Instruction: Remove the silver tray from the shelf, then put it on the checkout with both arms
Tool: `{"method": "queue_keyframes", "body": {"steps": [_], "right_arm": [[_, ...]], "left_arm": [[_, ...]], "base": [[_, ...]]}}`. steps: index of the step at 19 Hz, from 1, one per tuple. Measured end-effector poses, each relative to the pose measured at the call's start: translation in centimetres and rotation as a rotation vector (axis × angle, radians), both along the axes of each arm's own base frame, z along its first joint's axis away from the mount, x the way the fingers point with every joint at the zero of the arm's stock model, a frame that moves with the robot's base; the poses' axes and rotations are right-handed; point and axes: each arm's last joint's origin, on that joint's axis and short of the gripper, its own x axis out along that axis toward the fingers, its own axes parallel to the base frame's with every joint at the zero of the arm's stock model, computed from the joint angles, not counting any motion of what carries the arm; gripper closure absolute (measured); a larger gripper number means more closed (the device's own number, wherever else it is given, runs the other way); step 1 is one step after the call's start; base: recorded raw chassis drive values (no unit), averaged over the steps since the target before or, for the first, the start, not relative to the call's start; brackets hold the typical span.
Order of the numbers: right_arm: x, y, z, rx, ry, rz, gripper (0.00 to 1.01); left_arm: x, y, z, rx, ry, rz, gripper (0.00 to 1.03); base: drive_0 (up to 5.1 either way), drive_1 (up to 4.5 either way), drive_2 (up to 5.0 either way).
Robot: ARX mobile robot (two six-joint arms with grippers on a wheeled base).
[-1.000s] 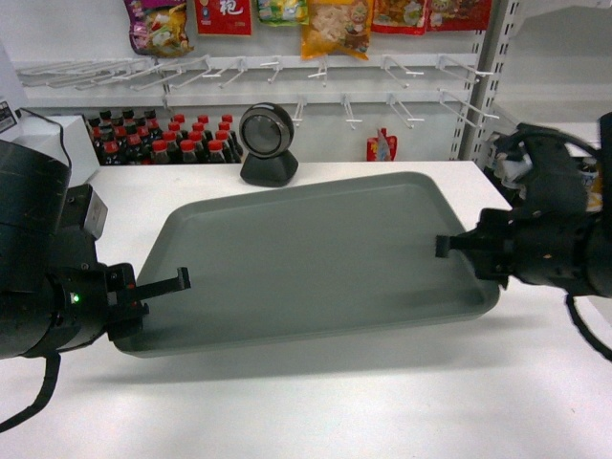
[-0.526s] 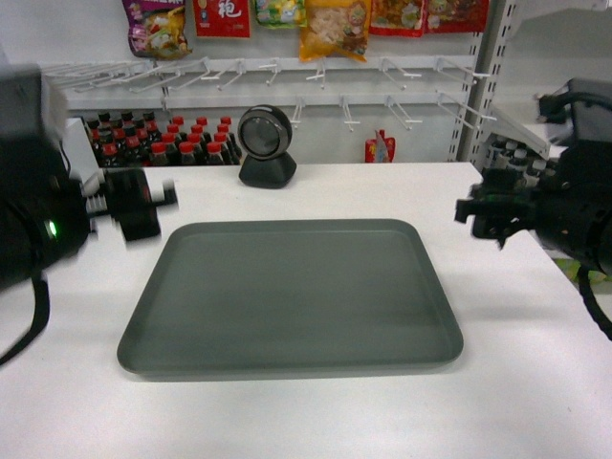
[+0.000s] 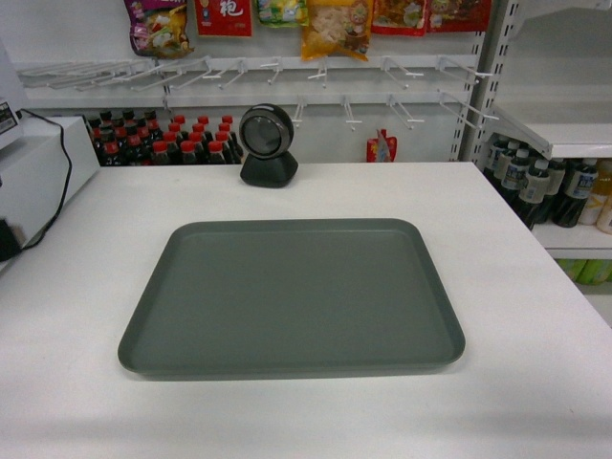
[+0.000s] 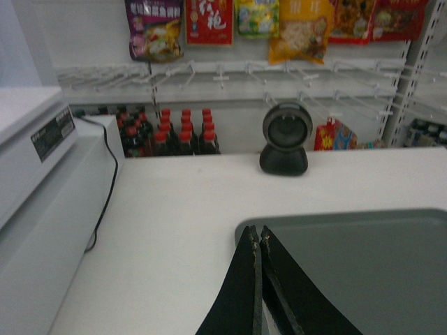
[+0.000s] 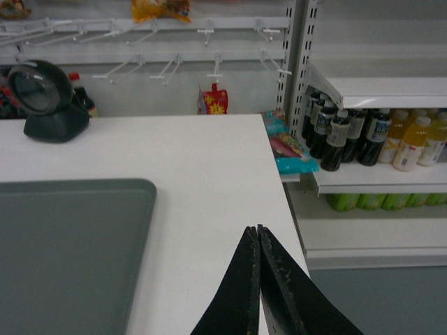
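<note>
The silver tray point(image 3: 292, 292) lies flat on the white checkout point(image 3: 521, 287), square to me, with nothing on it. Only a bit of my left arm shows in the head view. In the left wrist view my left gripper point(image 4: 258, 232) is shut and empty, hovering in front of the tray's point(image 4: 363, 265) far left corner. The right wrist view has my right gripper point(image 5: 255, 229) shut and empty over the checkout's point(image 5: 209, 160) right edge, well right of the tray point(image 5: 63, 251). The white shelf point(image 5: 380, 89) stands to the right.
A black round scanner point(image 3: 267, 143) stands behind the tray. A white register box point(image 3: 38, 167) with a black cable sits at the left. Red-capped bottles point(image 3: 163, 148) line the back; drink bottles point(image 3: 535, 182) fill the right shelf. The counter drops off at the right.
Both grippers let go of the tray's ends and drew back out of the head view. The tray went from tilted in the air to flat on the checkout.
</note>
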Motion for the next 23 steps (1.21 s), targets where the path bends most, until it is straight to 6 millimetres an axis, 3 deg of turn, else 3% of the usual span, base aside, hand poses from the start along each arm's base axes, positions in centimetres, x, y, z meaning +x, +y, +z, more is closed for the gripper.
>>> {"method": "queue_keyframes", "body": {"steps": [7, 10, 12, 17, 20, 23], "right_arm": [[-2.2, -0.6, 0.9, -0.001, -0.03, -0.006, 0.99], [-5.0, -2.0, 2.2, 0.004, -0.088, -0.006, 0.99], [-5.7, -2.2, 2.2, 0.003, -0.082, -0.019, 0.99], [-7.0, -2.0, 2.6, 0.004, -0.087, -0.001, 0.99], [-8.8, -2.0, 4.1, 0.004, -0.112, -0.001, 0.99], [-10.1, -2.0, 3.7, 0.004, -0.088, 0.0, 0.99]], "left_arm": [[-1.9, 0.7, -0.1, 0.002, 0.023, 0.013, 1.02], [-4.3, 2.0, 1.6, 0.0, -0.008, 0.005, 1.02], [-4.8, 2.3, 1.5, -0.001, 0.0, 0.026, 1.02], [-6.2, 2.1, 1.2, 0.0, 0.014, 0.004, 1.02], [-7.5, 2.1, 1.5, 0.0, 0.0, 0.006, 1.02], [-8.6, 2.1, 1.5, 0.0, 0.003, 0.006, 1.02]], "base": [[0.0, 0.0, 0.0], [0.0, 0.0, 0.0], [0.0, 0.0, 0.0], [0.0, 0.0, 0.0], [0.0, 0.0, 0.0], [0.0, 0.0, 0.0]]}}
